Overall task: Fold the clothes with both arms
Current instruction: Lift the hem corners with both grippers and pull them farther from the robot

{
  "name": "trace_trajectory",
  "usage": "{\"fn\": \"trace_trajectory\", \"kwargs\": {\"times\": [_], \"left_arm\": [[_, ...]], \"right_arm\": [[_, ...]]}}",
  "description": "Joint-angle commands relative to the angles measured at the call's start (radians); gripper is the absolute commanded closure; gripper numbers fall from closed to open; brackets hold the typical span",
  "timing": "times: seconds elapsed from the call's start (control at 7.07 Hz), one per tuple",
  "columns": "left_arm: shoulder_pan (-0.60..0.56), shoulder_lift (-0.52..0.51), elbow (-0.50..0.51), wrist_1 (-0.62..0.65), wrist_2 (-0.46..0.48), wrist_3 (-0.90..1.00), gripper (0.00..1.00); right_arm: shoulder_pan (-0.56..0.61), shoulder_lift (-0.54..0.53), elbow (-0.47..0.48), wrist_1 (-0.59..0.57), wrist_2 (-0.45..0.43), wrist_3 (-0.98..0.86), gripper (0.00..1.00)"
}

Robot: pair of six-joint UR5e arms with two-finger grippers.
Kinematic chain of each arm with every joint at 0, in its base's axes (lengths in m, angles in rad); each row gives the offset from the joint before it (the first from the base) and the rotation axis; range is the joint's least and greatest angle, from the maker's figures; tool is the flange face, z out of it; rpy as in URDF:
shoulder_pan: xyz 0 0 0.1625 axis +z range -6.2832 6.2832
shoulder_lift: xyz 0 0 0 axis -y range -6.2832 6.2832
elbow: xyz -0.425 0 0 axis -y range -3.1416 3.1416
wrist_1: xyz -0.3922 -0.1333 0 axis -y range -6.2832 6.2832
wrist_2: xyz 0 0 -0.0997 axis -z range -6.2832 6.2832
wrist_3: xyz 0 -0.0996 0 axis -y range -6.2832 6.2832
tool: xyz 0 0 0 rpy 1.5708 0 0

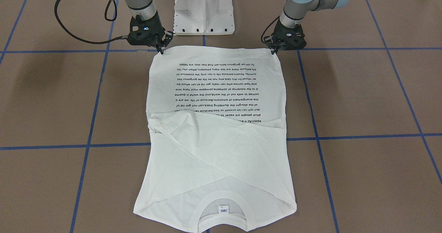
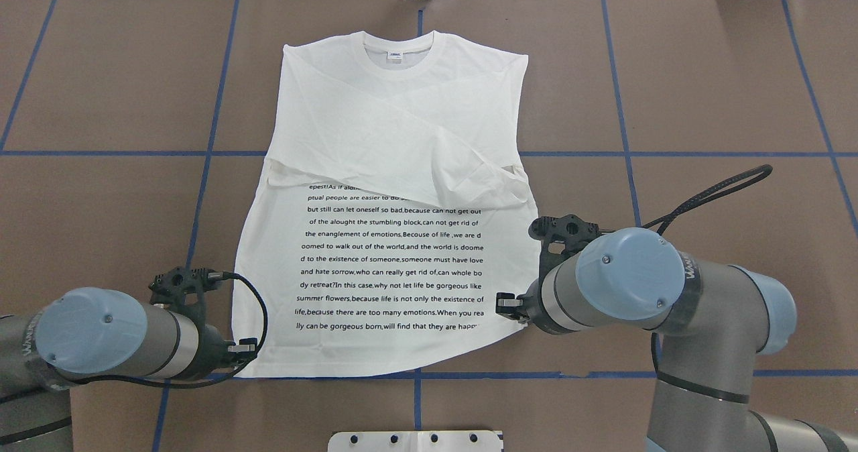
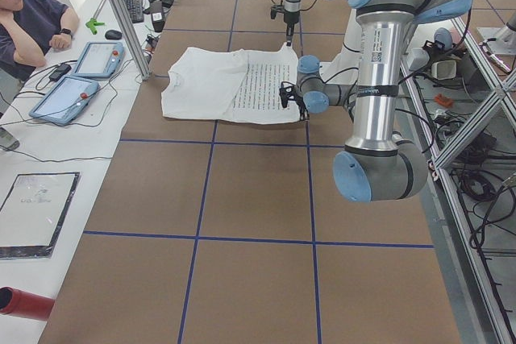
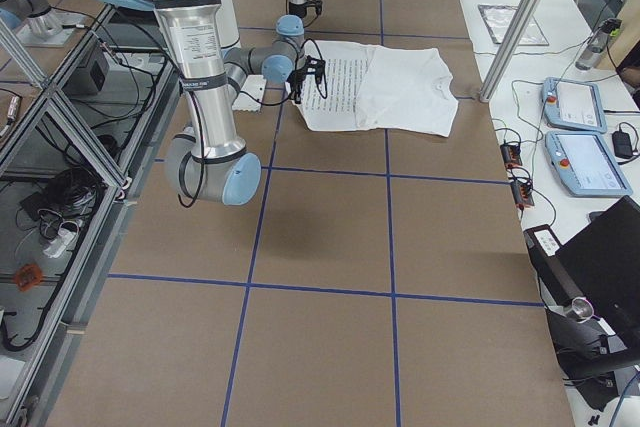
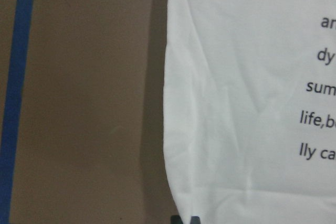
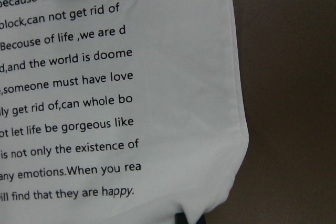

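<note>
Brown table (image 2: 704,90) with a grid of blue tape lines (image 2: 623,103) is filling the scene, and the white T-shirt (image 2: 395,137) is lying flat across its middle. The ribbed neck (image 2: 365,37) and its small label (image 2: 395,55) are pointing away from the robot. The hem (image 2: 335,371) is lying along the tape line nearest the white pedestal base (image 1: 203,11). Both sleeves (image 2: 429,163) are lying folded across the chest, crossing just above the text block (image 2: 392,257), which is facing up. The left gripper (image 2: 247,348) is sitting low at the hem corner on the robot's left. Its narrow fingertips are showing pressed together on the cloth in the left wrist view. The right gripper (image 2: 506,302) is pinching the opposite hem corner. The fabric is puckering around its fingertip there, and that corner is sitting slightly off the tape line. Both arms are reaching in from either side of the base.
</note>
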Motion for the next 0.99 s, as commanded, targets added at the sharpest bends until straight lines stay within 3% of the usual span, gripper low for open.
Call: {"fn": "trace_trajectory", "kwargs": {"times": [0.0,0.42,0.85], "left_arm": [[-0.014,0.005,-0.136,0.095,-0.067,-0.001,1.0],[-0.013,-0.002,-0.255,0.163,-0.115,-0.002,1.0],[0.04,-0.003,-0.371,0.243,-0.165,-0.046,1.0]], "right_arm": [[0.036,-0.014,0.038,-0.003,0.043,-0.001,1.0],[0.038,-0.124,0.191,-0.003,0.117,0.001,1.0],[0.038,-0.193,0.286,-0.003,0.218,0.001,1.0]]}}
